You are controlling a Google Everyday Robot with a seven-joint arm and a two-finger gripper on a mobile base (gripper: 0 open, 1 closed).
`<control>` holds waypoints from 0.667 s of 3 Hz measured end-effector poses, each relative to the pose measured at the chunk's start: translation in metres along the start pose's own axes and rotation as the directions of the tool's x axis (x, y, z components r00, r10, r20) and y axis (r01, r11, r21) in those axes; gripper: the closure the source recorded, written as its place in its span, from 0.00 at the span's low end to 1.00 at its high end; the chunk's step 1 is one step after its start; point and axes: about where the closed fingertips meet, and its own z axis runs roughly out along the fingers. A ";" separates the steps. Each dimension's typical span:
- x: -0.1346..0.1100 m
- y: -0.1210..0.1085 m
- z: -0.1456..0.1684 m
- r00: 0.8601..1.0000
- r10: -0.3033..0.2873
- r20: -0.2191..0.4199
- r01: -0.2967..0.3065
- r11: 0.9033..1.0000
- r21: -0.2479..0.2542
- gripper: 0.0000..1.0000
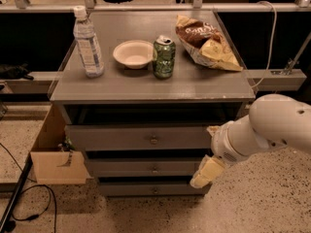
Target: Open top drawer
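The top drawer point(121, 138) is the widest grey front panel of the cabinet, with a small round metal knob point(154, 140) at its centre. A dark gap runs between it and the tabletop. My gripper point(202, 156) hangs at the cabinet's right front corner, to the right of the knob and a little below it. Its two pale yellow fingers point(206, 171) are spread apart, open, with nothing between them. The white arm point(272, 127) reaches in from the right.
On the grey tabletop point(214, 84) stand a water bottle point(88, 42), a white bowl point(133, 53), a green can point(164, 57) and a chip bag point(206, 41). Two slimmer drawers point(146, 169) sit below. A cardboard box point(56, 161) and a cable point(29, 200) lie at the left.
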 end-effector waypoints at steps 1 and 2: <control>-0.008 -0.011 0.005 1.000 -0.015 0.003 0.015 1.000 0.009 0.00; -0.015 -0.022 0.011 0.999 -0.032 0.009 0.032 0.999 0.023 0.00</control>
